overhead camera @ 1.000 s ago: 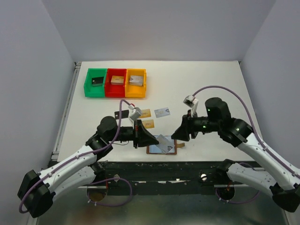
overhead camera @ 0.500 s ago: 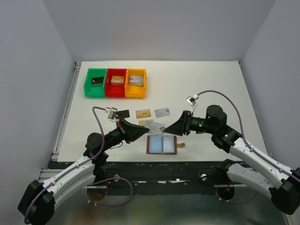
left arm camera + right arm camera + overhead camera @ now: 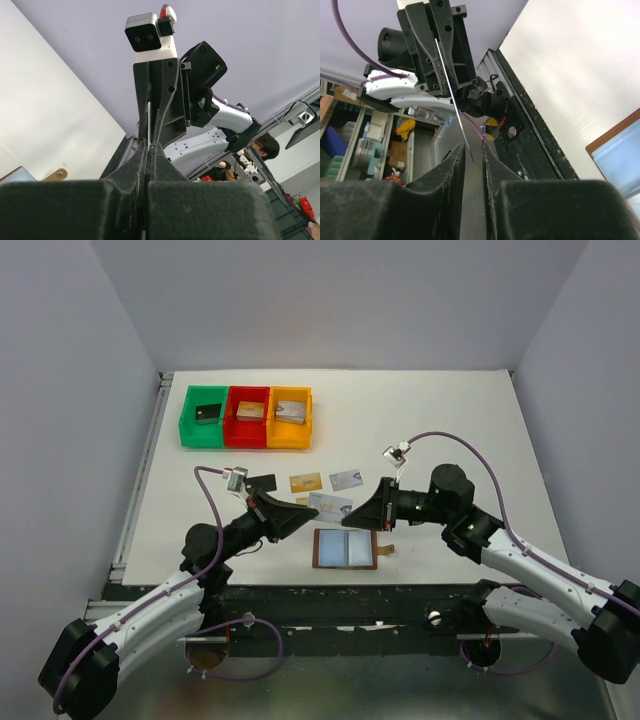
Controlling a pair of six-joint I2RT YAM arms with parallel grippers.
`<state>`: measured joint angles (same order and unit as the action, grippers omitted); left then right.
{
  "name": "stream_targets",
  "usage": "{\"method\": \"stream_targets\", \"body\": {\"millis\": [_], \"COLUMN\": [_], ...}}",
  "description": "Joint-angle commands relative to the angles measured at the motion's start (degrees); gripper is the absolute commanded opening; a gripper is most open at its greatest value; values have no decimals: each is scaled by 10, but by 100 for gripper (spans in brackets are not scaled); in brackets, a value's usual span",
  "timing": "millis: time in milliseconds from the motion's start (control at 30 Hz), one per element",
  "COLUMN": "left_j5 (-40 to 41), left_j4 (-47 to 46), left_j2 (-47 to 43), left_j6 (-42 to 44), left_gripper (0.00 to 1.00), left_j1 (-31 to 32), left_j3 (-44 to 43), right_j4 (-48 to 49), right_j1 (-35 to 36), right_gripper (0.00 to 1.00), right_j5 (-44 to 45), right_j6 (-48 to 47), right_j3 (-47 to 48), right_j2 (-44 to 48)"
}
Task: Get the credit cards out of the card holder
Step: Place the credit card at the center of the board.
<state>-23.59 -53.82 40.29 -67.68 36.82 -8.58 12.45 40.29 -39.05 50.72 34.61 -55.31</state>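
The brown card holder (image 3: 345, 549) lies open and flat near the table's front edge, showing pale blue pockets. My left gripper (image 3: 308, 510) is shut on one end of a silvery credit card (image 3: 330, 505) held in the air above and behind the holder. In the left wrist view this card (image 3: 149, 122) appears edge-on. My right gripper (image 3: 351, 517) faces it, jaws narrowly open, with the card's free end (image 3: 469, 150) between the fingertips and a gap on each side. A black card (image 3: 262, 483), gold card (image 3: 306, 482) and silvery card (image 3: 346, 479) lie on the table.
Green (image 3: 205, 416), red (image 3: 248, 416) and orange (image 3: 290, 418) bins with stacks of cards stand at the back left. A second gold card (image 3: 302, 501) peeks out beneath the left fingers. The holder's tab strap (image 3: 387, 549) points right. The black table rail runs along the front.
The left gripper drew the silvery card up and left off the holder. The right gripper came left to the card's free end, and its jaws narrowed around it.
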Motion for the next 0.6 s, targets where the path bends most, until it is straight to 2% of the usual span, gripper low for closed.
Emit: {"method": "stream_targets", "body": {"millis": [0,67,100,133,167,233,267,300,367,467,500,567], "left_j5": [14,8,3,0,0,6,15,25,50,99,101,95], "left_j4": [-18,-13,-6,8,39,129,180,254,399,629,675,708], "left_j2": [-7,-11,-15,-21,-36,-75,-97,-122,-154,-110,-88,-59], "left_j6": [-3,4,10,19,28,54,67,82,113,163,177,188], "left_gripper": [0,0,0,5,34,66,78,83,86,87,87,86], "left_j1": [-2,-2,-3,-3,-4,-15,-24,-37,-61,-90,-96,-99], "left_j3": [2,2,2,1,-1,-13,-21,-30,-70,-155,-174,-187], "right_j4": [26,23,18,12,-17,-110,-163,-198,-272,-383,-401,-428], "right_j1": [4,4,4,4,3,-2,-10,-22,-44,-62,-69,-87], "right_gripper": [17,0,0,0,0,0,0,0,0,0,0,0], "right_j5": [-3,-7,-6,-2,5,22,20,14,16,48,54,65], "right_j6": [0,-4,-8,-12,-24,-72,-94,-114,-156,-209,-218,-232], "right_j3": [11,13,16,18,24,55,73,91,119,158,167,175], "right_j2": [3,3,5,8,14,21,19,13,0,-41,-59,-99]}}
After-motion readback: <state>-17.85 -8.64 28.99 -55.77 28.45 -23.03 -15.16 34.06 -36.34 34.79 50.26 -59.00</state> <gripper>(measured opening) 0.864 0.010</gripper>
